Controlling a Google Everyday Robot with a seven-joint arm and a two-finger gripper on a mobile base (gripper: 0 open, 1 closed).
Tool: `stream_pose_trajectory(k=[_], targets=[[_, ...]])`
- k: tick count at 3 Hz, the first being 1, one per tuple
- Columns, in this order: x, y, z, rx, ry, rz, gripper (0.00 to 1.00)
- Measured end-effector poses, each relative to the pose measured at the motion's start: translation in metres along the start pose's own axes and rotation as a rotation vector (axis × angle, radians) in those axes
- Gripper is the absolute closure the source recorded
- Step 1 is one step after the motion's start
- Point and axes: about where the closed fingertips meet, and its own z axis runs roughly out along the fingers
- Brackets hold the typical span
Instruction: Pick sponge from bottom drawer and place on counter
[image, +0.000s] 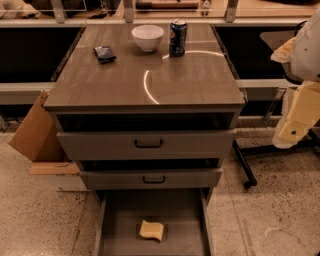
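- Camera view has the sponge (151, 230) lying flat on the floor of the bottom drawer (125, 210), near the middle and apart from both side walls, so it looks open to a reach from above.
- Drawer is pulled well out past the two upper drawers (100, 145), which leaves its floor uncovered; the upper two stand slightly out, with dark gaps above each.
- Bench (110, 85) above is the drop-off spot. Its front half is bare wood with a curved glare line.
- At its back sit a white bowl (147, 37), a can (178, 37) just to the side of it, and a dark packet (105, 53) on the other side of the bowl, all apart from one another.
- Gripper (295, 125) hangs at the frame's edge beside the cabinet, about level with the top drawer, well apart from the sponge; I cannot tell whether it is wide or narrow, and it seems to hold nothing.
- Judged from this, the pick is not yet begun: the arm must come across and down into the drawer first.
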Motion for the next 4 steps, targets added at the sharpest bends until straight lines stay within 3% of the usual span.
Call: stream_pose_trajectory(k=[1, 3, 4], targets=[[-0.009, 0.010, 0.014, 0.001, -0.035, -0.027, 0.00], [-0.005, 0.011, 0.035, -0.027, -0.053, -0.034, 0.00], [0.003, 0.019, 0.077, -0.074, -0.098, -0.054, 0.00]])
